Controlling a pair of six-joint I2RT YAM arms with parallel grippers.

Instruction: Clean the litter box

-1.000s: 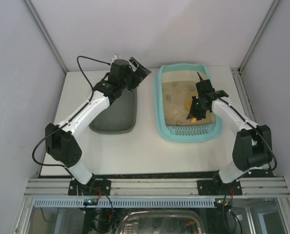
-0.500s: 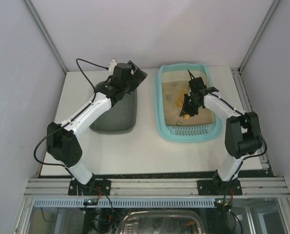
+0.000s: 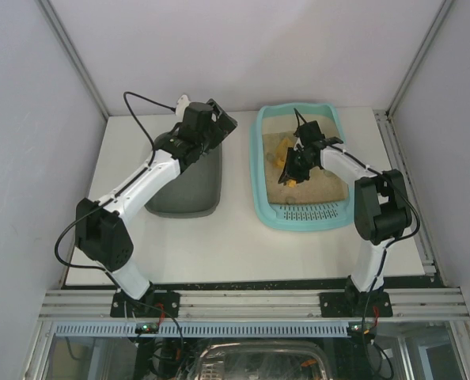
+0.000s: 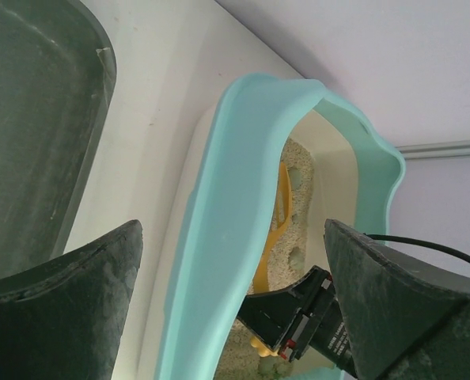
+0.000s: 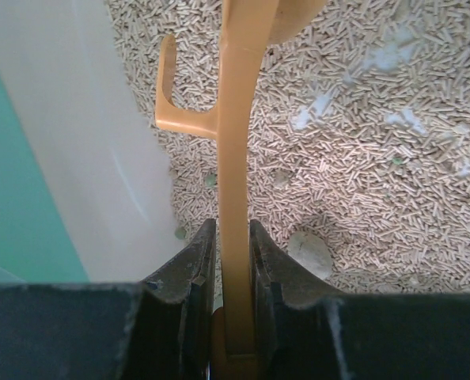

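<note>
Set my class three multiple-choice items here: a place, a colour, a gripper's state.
1. In the top view, the tub lies: A in the litter box; B left of it; C right of it.
2. The scoop is: A yellow-orange; B blue; C black.
3. The left gripper is: A shut on the scoop; B shut on the tub; C open.
Answers: B, it sits left of the litter box; A, the right wrist view shows that colour; C, its jaws stand wide apart, holding nothing.

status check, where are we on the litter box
Right gripper shut on yellow scoop handle, scoop inside the litter box. Left gripper open, raised near grey-green tub. Clumps on the litter; nothing blocking.
</note>
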